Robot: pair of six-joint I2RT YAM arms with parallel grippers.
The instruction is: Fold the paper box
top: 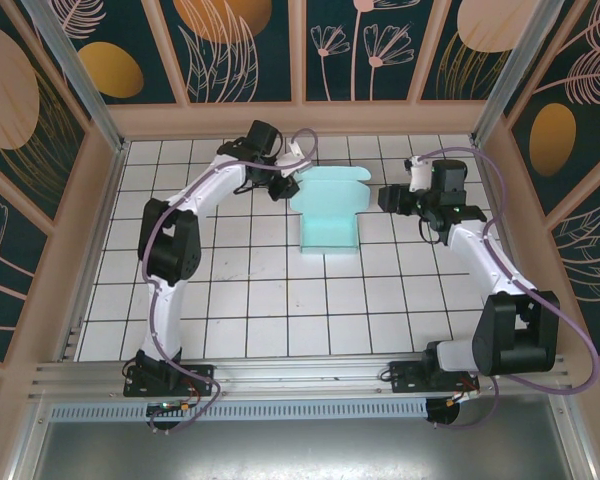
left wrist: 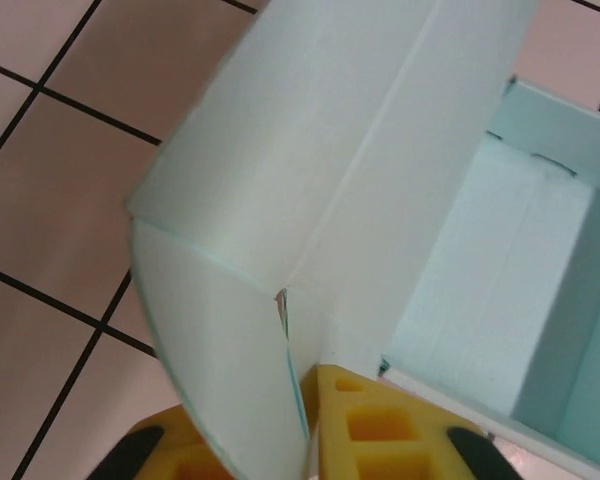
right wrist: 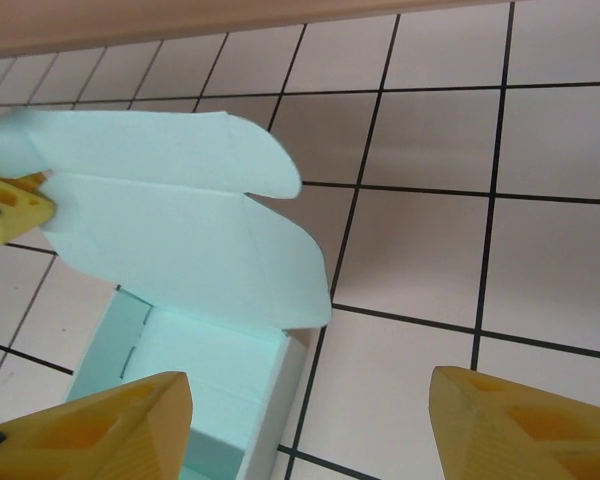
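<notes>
Paper box (top: 330,215) lies at the upper centre of the top view. Its long axis runs up and down the frame, with the tray toward my bases and the lid open at the far end. It sits between my two tools. My left gripper (top: 285,187) is on it, pressed together on the lid's side flap (left wrist: 230,340) at the box's upper-left corner. My right gripper (top: 388,197) hangs spread just right of the open lid, touching nothing, so the left is nearer.

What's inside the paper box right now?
Bare mint floor and walls show inside the paper box, nothing else. The lid covers its far edge, and its near end runs out of frame.
</notes>
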